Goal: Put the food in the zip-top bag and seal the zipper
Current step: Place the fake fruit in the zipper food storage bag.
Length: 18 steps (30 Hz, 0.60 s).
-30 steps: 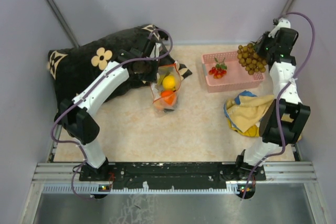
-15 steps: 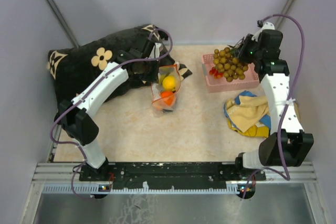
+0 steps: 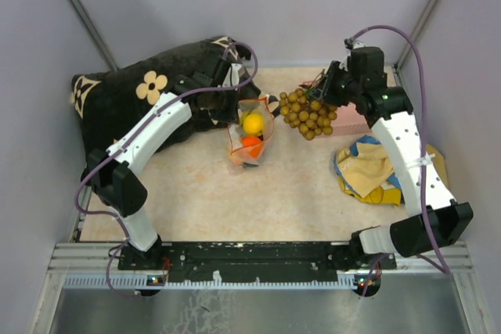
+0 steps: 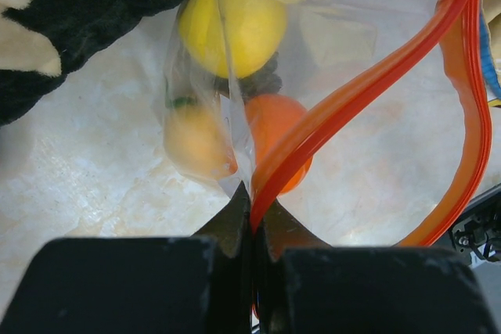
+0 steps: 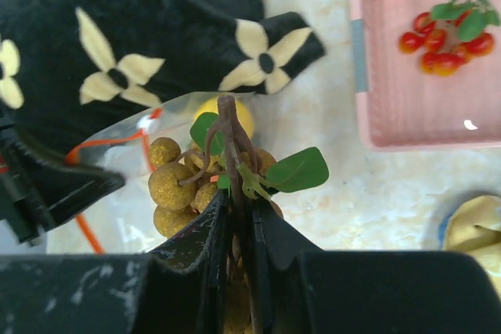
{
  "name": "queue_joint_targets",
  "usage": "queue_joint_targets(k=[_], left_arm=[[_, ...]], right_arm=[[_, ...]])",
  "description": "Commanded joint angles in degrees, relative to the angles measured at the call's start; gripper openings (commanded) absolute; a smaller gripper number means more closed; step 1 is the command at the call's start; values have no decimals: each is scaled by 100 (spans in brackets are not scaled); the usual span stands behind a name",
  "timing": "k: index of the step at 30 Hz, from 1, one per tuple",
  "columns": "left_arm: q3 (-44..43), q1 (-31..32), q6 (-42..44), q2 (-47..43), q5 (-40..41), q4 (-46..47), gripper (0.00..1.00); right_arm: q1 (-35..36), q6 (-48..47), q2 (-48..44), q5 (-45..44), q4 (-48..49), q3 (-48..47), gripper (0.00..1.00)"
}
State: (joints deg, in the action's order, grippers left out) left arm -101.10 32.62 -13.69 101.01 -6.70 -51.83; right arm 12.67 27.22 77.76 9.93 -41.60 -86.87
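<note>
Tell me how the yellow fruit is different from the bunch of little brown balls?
The yellow fruit is one smooth ball; the brown bunch is many small bumpy balls on a stem with green leaves. The yellow fruit sits inside the clear bag; the brown bunch hangs in the air from the right gripper. Both are round.

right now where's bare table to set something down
The widest bare patch is the front centre of the table, between the zip-top bag and the arm bases. A narrower strip lies between the bag and the yellow-and-blue cloth. The back is crowded: black cushion, pink basket, and the brown bunch hanging from the right gripper.
</note>
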Motion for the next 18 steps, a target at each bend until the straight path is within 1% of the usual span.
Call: queue_joint_targets(k=[1,8,13,18], left_arm=[[-191,-37,-84,56,-204,141,0],[-337,-33,-149,185,-237,106,0],[-374,-26,-192,225,-338,121,0],[-384,-27,-237,217,-354,121,0]], right_arm=[[482,433,-47,-196,-244,-612,0],[1074,781,315,-57,-824,-1238,0],[1406,870,819,162,-1312,-1733,0],[1676,852,1347,121,-1916,-2126,0]])
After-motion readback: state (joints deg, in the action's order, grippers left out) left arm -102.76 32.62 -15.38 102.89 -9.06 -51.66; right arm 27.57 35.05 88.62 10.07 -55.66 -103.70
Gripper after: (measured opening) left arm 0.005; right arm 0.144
